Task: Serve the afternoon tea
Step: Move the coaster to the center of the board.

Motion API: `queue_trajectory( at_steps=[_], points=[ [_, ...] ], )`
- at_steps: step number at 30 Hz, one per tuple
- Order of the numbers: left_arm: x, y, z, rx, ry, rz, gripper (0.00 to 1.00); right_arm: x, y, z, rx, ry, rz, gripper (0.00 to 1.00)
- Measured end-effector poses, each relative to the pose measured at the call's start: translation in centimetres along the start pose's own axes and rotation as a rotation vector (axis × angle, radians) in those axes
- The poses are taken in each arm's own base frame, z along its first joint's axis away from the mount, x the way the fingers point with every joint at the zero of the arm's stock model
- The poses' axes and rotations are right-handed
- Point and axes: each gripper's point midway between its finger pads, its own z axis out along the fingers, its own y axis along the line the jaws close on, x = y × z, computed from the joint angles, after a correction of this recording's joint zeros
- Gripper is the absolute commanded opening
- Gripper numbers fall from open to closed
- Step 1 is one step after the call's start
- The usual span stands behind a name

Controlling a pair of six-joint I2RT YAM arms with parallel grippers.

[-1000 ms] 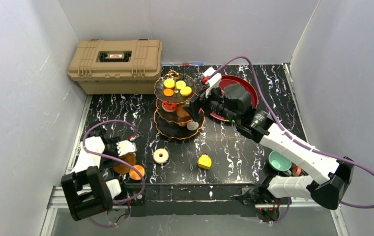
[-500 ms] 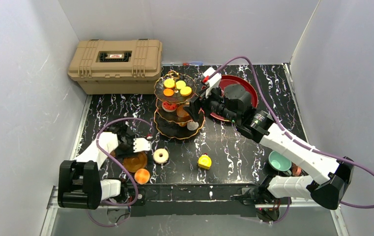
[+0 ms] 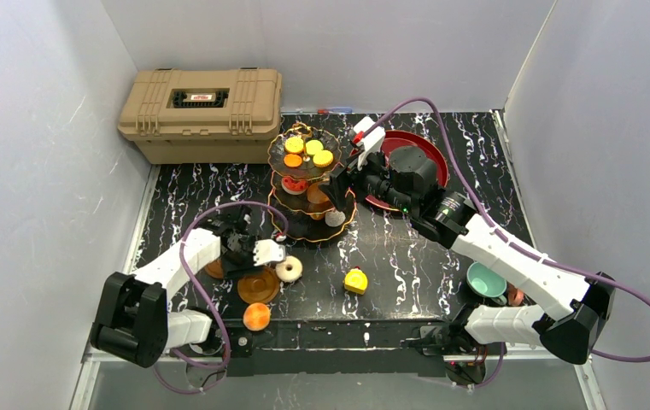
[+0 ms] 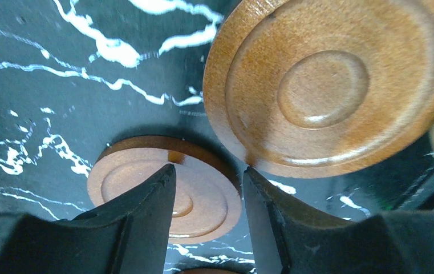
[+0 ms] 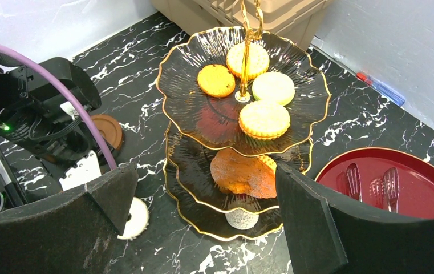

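Brown saucer (image 4: 323,85), front-left on the marbled table (image 4: 43,85), just beside the white donut (image 3: 288,269).
Probably light, stiff and smooth enough to slide; the thin raised rim looks like the only purchase. Its near rim sits at one fingertip of the left gripper (image 4: 209,171), outside the gap; contact unclear. Jaws half-parted, nothing seen pinched; a second saucer (image 4: 203,197) shows through the gap. Right gripper (image 5: 203,171) spread wide, empty, facing the tiered stand (image 5: 180,68).

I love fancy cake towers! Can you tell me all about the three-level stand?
The three-tier stand stands upright on the black marble table. Its dark, ribbed, glassy plates have wavy gold rims and a gold centre rod. Four round cookies lie on top, an orange sweet on the middle plate.
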Motion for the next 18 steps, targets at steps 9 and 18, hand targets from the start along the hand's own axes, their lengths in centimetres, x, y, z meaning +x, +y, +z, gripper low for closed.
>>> queue_trajectory(
  at_steps=[9,18],
  points=[
    [-7.6,-1.2,-2.5,0.045,-0.177,-0.066,0.46,2.5,-0.3,-0.3,0.017,0.053,0.006,0.98],
    [-9.2,-0.2,-6.5,0.007,-0.241,-0.125,0.54,6.0,-1.1,-1.4,0.079,0.151,0.056,0.98]
  ],
)
